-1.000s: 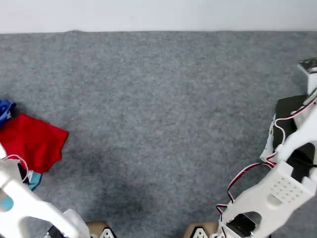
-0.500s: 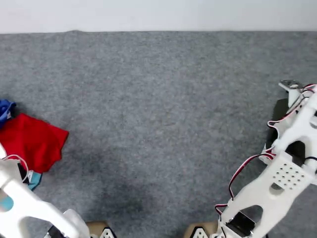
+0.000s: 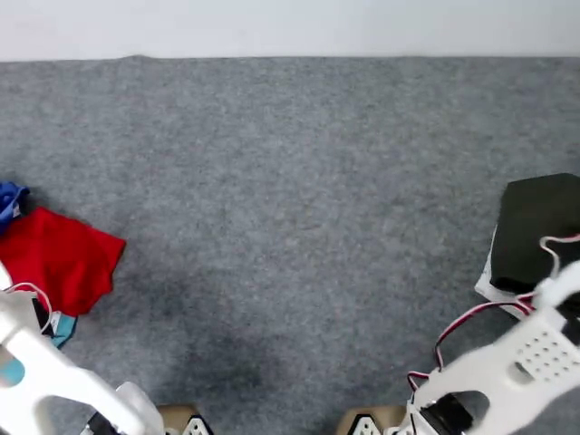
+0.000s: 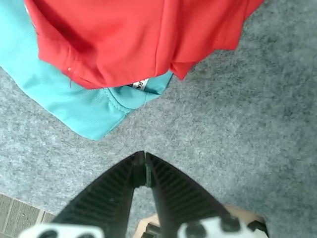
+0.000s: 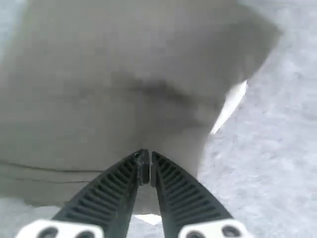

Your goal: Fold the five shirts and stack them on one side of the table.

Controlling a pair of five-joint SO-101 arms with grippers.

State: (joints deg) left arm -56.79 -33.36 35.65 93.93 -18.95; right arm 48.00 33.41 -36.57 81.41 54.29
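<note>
While flat on the table (image 3: pixel 299 181), black shirt (image 3: pixel 535 227) — long side front-to-back; both arms' jaws tight together.

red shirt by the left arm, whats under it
A crumpled teal fabric shirt lies under the red fabric shirt, sticking out past its edge. The red one covers the rest, so anything else beneath is hidden.

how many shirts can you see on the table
5: red shirt at the left edge over a teal shirt, blue shirt beside them, black shirt folded on a mostly hidden white shirt at right. More may lie underneath.
</note>
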